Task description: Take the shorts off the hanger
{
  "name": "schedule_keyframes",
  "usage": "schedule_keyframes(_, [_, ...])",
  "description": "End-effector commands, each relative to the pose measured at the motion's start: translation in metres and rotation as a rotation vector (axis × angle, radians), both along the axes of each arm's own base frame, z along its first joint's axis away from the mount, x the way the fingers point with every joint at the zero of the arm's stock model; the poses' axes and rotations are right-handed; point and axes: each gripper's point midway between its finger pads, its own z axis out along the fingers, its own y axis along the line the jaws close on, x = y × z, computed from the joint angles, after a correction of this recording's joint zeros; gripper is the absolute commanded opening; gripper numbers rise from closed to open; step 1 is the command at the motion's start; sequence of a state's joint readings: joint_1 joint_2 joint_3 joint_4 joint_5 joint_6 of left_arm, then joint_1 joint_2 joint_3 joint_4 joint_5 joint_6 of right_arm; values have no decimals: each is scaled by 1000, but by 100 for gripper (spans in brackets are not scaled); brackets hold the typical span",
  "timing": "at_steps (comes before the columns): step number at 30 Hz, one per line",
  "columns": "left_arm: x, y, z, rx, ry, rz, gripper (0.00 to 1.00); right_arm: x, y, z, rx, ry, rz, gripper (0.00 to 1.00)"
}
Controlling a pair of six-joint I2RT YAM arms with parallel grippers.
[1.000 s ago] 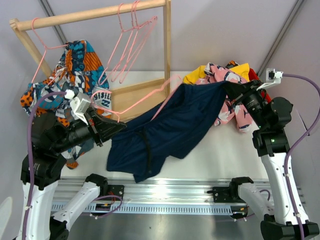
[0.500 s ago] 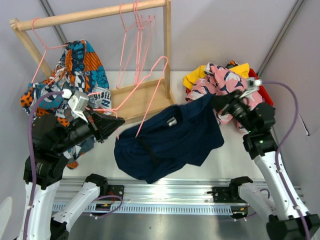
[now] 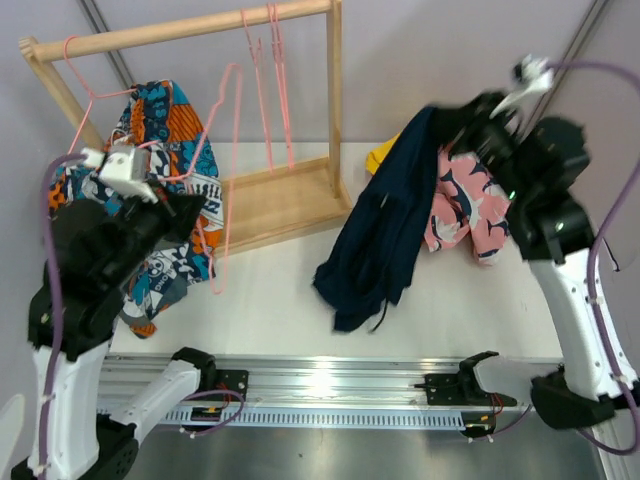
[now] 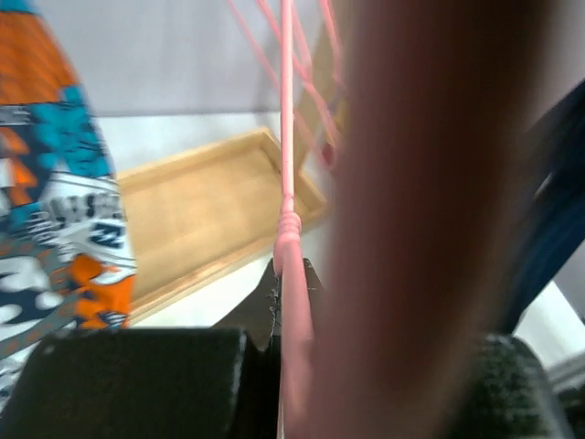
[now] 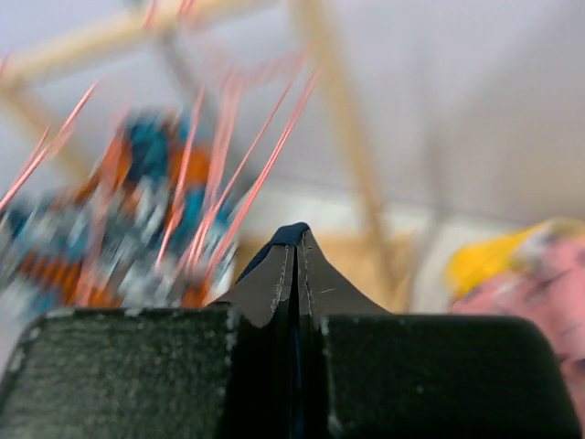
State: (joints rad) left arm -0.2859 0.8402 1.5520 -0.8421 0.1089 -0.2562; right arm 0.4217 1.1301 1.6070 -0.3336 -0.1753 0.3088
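The navy shorts (image 3: 385, 225) hang in a long drape from my right gripper (image 3: 452, 115), which is raised high at the right and shut on their top edge; a tip of navy cloth (image 5: 294, 234) shows between its jaws. Their lower end hangs above the table. My left gripper (image 3: 193, 207) is shut on an empty pink hanger (image 3: 227, 170), its wire (image 4: 289, 229) clamped between the jaws. The hanger stands nearly upright, apart from the navy shorts. Blue-orange-white patterned shorts (image 3: 165, 125) hang on another pink hanger at the left of the rack.
A wooden rack (image 3: 335, 100) with a tray base (image 3: 270, 205) stands at the back, with three bare pink hangers (image 3: 272, 90) on its rail. A heap of pink patterned (image 3: 460, 205) and yellow (image 3: 385, 155) shorts lies at the back right.
My right gripper has swung up and back, lifting the navy shorts clear of the pink hanger. My left gripper pulled that hanger left and upward, away from the shorts.
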Motion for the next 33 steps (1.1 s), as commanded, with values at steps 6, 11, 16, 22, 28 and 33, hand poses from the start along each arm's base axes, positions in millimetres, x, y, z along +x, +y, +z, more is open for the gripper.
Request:
schedule_keyframes(6, [-19,55,13,105,-34,243,0,96,-144,139,116,-267,-528,0])
schedule_keyframes(11, [25,45,-3,131,13,253,0,139,-198,121,108,-264,-728,0])
schedule_keyframes(16, [81,34,2,146,13,282,0,182,-213,28,37,-100,-772,0])
schedule_keyframes(22, [154,28,27,155,-3,344,0,160,-180,-115,92,114,-595,36])
schedule_keyframes(28, [169,33,93,146,-109,394,0,110,-159,-205,135,197,-511,48])
schedule_keyframes(33, [157,39,127,107,-187,412,0,88,-153,-224,105,238,-489,48])
